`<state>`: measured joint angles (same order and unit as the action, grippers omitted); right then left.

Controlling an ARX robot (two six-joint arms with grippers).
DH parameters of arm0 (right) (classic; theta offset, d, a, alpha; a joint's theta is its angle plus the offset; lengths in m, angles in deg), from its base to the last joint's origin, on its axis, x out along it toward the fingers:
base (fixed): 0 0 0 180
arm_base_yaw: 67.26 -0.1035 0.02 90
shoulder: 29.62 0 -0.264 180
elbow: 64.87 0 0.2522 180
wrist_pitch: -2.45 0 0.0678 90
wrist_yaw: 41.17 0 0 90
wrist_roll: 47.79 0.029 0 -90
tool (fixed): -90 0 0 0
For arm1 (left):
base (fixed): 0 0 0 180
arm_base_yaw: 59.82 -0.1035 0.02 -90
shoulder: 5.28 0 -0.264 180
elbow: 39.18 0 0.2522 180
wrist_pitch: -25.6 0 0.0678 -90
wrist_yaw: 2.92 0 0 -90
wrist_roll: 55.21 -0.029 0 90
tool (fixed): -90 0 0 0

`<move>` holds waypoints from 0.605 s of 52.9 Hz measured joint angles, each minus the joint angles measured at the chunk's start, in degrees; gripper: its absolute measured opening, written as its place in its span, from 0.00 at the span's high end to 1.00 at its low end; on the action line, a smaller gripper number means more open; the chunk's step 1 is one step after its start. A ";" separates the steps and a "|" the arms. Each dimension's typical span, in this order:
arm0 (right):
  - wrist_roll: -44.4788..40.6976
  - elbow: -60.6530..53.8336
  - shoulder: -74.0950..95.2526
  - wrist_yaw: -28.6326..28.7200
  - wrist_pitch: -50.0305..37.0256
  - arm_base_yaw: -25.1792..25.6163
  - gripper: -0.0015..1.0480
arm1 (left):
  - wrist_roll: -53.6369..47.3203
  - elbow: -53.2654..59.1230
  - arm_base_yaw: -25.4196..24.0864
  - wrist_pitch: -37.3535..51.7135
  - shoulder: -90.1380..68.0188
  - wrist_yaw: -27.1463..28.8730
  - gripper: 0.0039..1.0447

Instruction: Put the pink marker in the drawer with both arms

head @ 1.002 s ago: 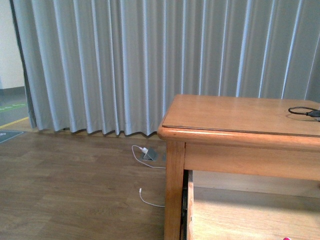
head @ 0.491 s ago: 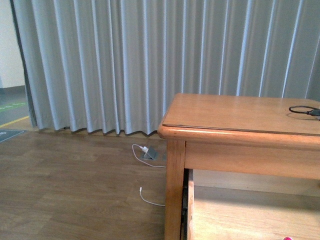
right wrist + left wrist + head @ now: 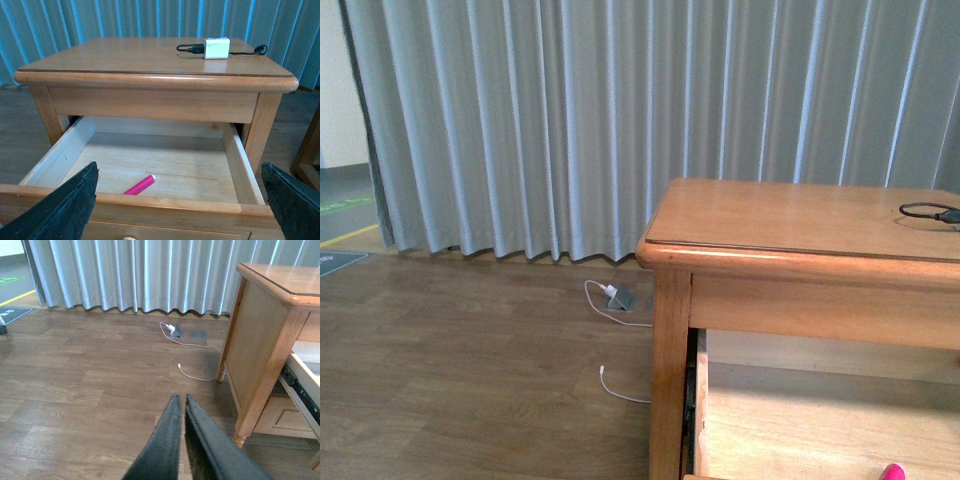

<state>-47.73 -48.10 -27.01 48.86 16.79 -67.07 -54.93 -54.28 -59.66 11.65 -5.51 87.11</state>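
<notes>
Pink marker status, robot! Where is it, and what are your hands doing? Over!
Left gripper shut, over the floor. Right gripper wide open, facing the open drawer. Pink marker lying loose inside the drawer. Nothing blocking it.

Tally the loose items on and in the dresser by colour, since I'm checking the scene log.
Pink: 1, the pink marker lying in the open drawer.
White: 1, the pale box on the dresser top.
Black: 1, the cable at that box.
Total: 3.
</notes>
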 joint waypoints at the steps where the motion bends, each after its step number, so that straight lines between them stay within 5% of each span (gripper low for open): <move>1: 0.00 0.00 0.00 0.02 -0.02 0.00 0.08 | 0.00 0.00 0.00 0.00 0.00 0.00 0.85; 10: -7.72 -0.39 2.32 -3.91 1.86 -1.88 0.08 | 0.00 0.00 0.00 0.00 0.00 0.02 0.56; 17: -8.52 0.57 11.50 0.76 8.52 -2.54 0.08 | 0.00 0.00 0.00 0.00 0.00 0.00 0.34; 24: -7.26 5.18 30.53 3.74 4.55 -2.43 0.08 | 0.00 0.00 0.00 0.00 0.00 0.00 0.05; 32: -6.47 9.64 51.87 1.75 -3.41 -6.27 0.08 | -0.04 0.00 0.00 0.00 0.00 0.00 0.06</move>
<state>-54.20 -38.46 24.86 50.61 13.38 -73.34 -54.98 -54.28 -59.66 11.65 -5.51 87.11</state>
